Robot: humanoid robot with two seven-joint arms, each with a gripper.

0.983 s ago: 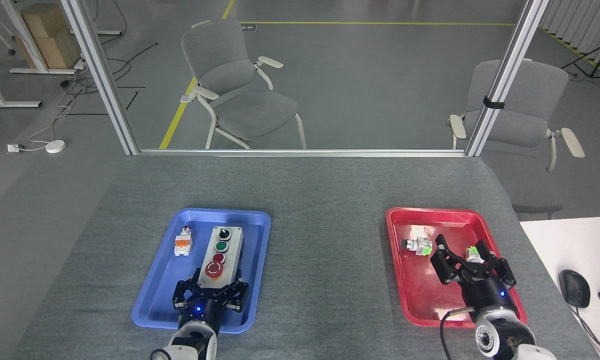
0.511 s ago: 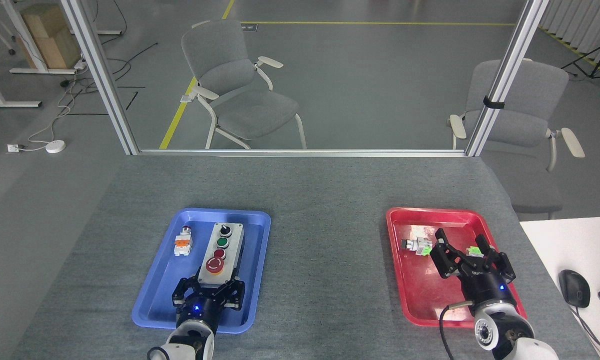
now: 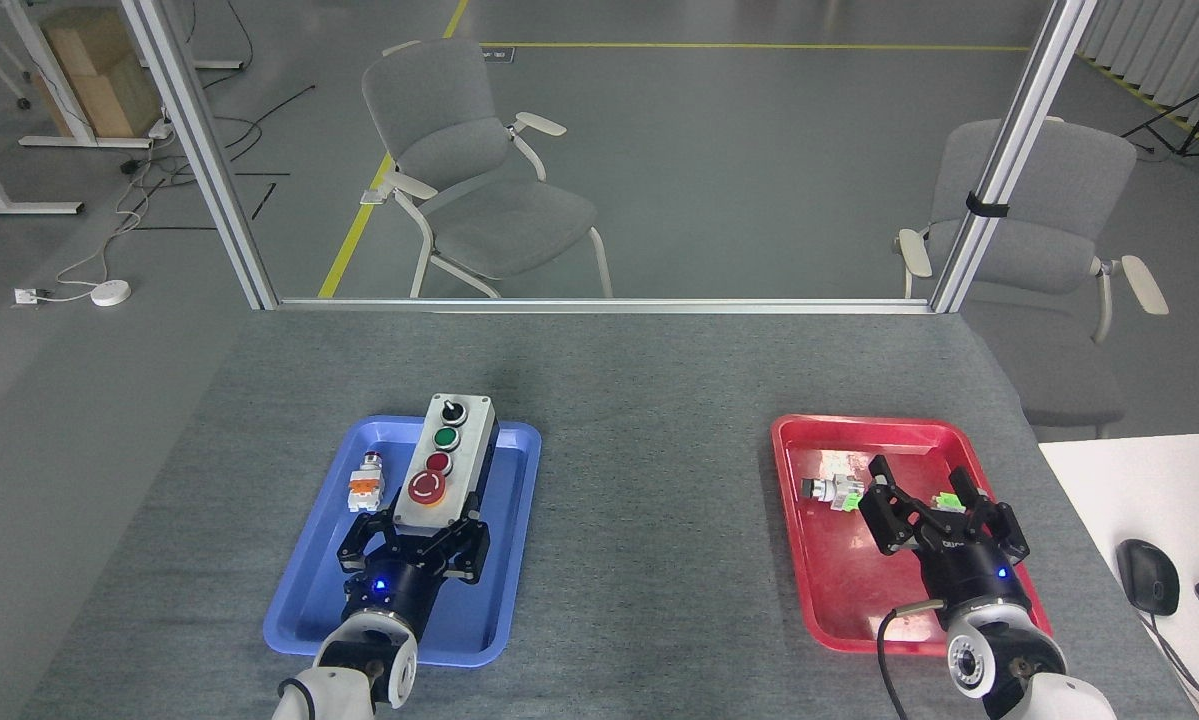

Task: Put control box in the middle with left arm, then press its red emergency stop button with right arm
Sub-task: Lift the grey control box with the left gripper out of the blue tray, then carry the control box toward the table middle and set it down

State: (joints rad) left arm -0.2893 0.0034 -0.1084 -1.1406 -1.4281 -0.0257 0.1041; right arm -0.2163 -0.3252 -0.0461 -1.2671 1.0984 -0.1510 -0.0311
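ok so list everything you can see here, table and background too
control box: 1, light grey, held lifted over the blue tray, far end past its rim
red emergency stop button: 1, red, near end of box
blue tray: 1, table left
switch part: 1, white and orange, in blue tray
red tray: 1, table right
small parts: about 2, whitish and green, in red tray
chairs: 2, grey, behind the table
mouse: 1, black, white desk at right
left gripper: 1, black, gripping the box's near end
right gripper: 1, black, open over red tray

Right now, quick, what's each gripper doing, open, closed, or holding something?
Left gripper: closed on the near end of the control box, lifted over the blue tray.
Right gripper: open, empty, over the red tray.
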